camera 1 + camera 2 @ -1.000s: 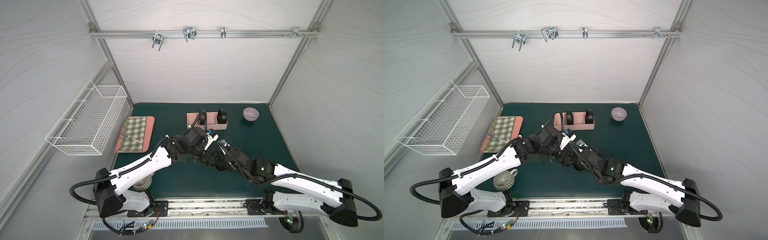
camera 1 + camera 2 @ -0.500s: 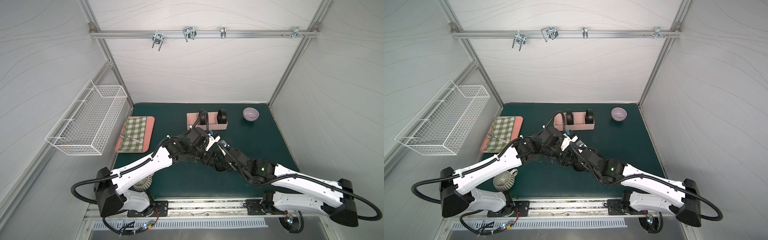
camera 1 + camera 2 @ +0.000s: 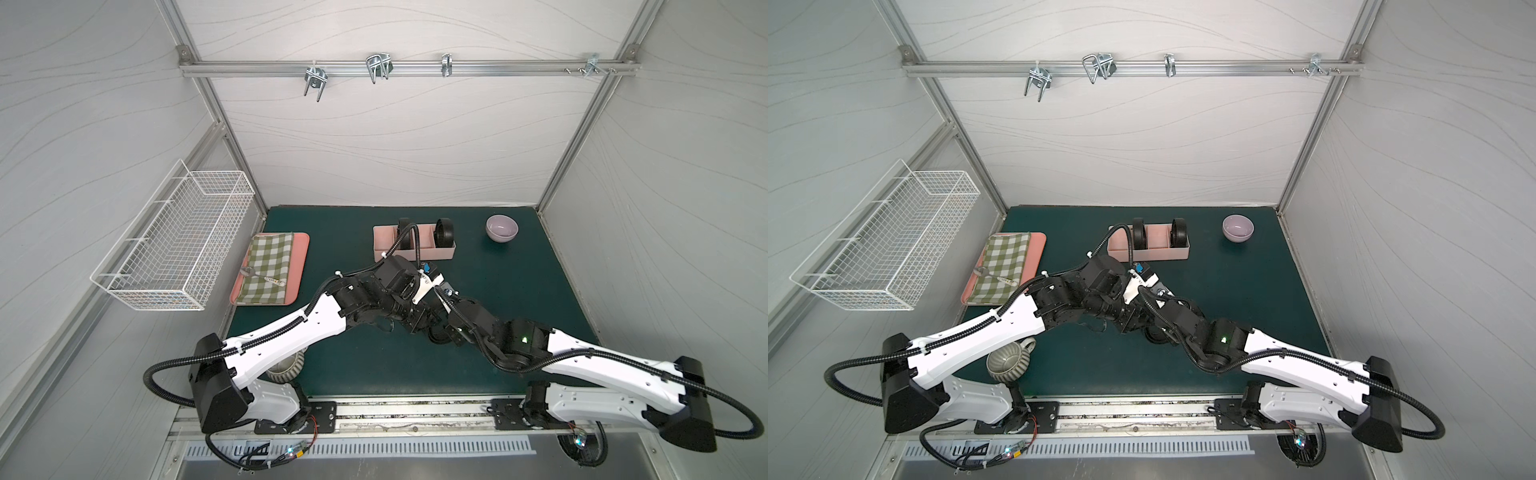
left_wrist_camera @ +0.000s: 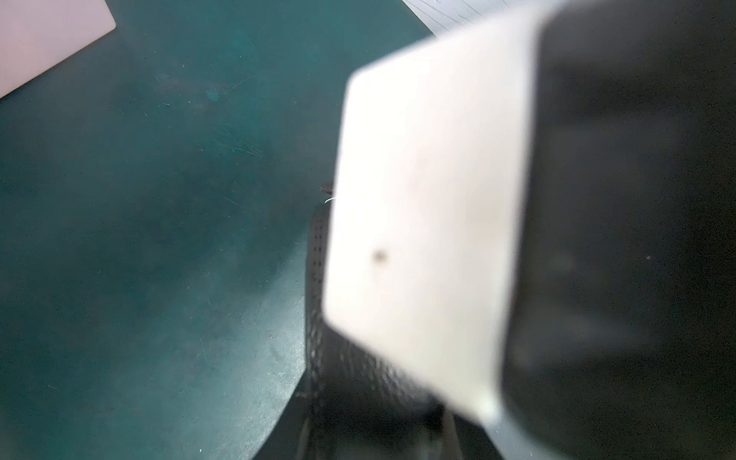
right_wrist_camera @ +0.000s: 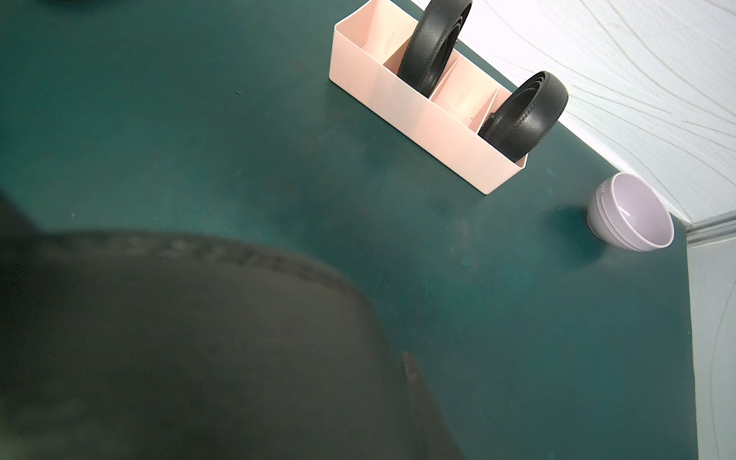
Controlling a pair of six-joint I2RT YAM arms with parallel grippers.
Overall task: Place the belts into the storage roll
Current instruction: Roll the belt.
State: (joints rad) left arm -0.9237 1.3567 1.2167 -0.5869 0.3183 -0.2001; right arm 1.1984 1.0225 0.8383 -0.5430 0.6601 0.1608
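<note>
Storage roll near back wall, open mat beside, belt perhaps central

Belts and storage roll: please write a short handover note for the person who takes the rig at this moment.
Left gripper and right gripper: together over the table middle, fingers hidden; open or shut cannot be told.
Done: first belt and second belt stand coiled in the storage roll, one empty compartment between them.
Third belt: out of the roll, close in the right wrist view; whether gripped is unclear.
To do: put it into a free compartment.
</note>
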